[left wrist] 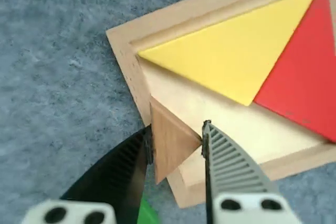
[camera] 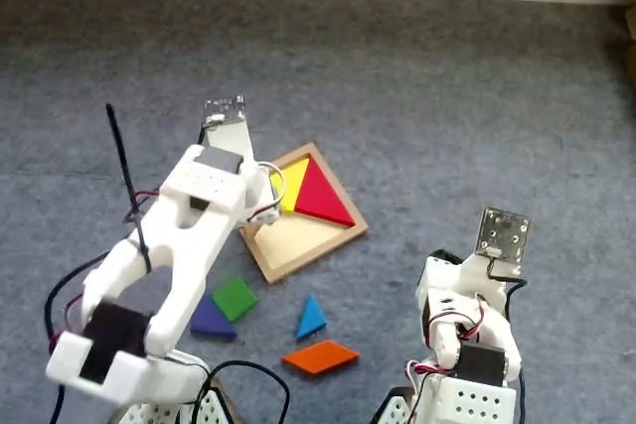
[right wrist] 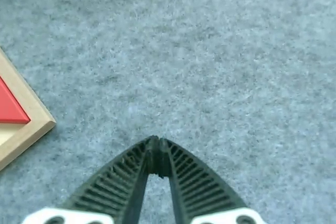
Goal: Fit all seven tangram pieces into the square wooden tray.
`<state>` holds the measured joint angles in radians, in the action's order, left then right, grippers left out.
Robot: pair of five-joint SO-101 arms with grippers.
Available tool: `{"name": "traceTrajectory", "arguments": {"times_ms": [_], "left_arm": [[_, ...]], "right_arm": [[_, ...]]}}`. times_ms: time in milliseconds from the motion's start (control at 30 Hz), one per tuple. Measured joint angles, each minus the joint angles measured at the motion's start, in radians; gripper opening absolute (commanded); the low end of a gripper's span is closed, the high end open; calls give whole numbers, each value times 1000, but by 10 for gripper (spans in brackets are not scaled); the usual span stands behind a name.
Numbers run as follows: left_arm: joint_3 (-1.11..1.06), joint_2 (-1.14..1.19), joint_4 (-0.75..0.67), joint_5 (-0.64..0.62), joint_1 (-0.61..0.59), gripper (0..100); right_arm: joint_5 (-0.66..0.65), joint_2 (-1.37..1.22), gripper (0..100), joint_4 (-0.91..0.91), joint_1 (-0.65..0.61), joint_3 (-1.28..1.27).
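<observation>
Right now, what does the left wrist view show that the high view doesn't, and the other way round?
The left wrist view adds the brown triangle, gripped in the left tool over the rim of the tray. The high view adds four loose pieces on the carpet beside the tray: green square, purple piece, blue triangle and orange parallelogram, plus the right arm. Both share the wooden tray with the yellow triangle and red triangle lying inside it.

high view: we look down on the tray (camera: 320,253) from far above. left wrist view: close over one tray corner (left wrist: 127,69). right wrist view: low, just beside the tray (right wrist: 29,123). all three share its rim.
</observation>
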<state>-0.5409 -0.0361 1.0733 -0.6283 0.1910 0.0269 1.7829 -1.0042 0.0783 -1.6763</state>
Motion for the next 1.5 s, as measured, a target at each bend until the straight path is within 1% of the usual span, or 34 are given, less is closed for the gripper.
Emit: {"name": "traceTrajectory", "arguments": {"times_ms": [200,333,367,433,500,567,633,700,767,900,1067,1167,1333,1400,1500], "left_arm": [[92,127,-3,-26,-38,120],[124,161,-6,-31,-55,123],[129,166,-6,-31,-55,136],[135,170,-6,-31,-55,201],[137,170,-6,-46,-55,302],[137,170,-6,-94,-55,392],[137,170,-6,-157,-55,434],[137,170,-6,-209,-55,435],[137,170,3,-230,-55,435],[172,155,101,-241,-55,435],[175,46,226,-239,-55,434],[161,-23,273,-166,-55,401],[107,-114,361,8,-54,264],[77,-137,367,114,-54,223],[21,-147,370,327,-54,194]], "right_arm": [[0,0,12,0,0,0],[0,0,12,0,0,0],[0,0,12,0,0,0],[0,0,12,0,0,0],[0,0,12,0,0,0],[0,0,12,0,0,0],[0,0,12,0,0,0],[0,0,12,0,0,0],[0,0,12,0,0,0],[0,0,12,0,0,0],[0,0,12,0,0,0],[0,0,12,0,0,0],[0,0,12,0,0,0],[0,0,12,0,0,0],[0,0,12,0,0,0]]}}
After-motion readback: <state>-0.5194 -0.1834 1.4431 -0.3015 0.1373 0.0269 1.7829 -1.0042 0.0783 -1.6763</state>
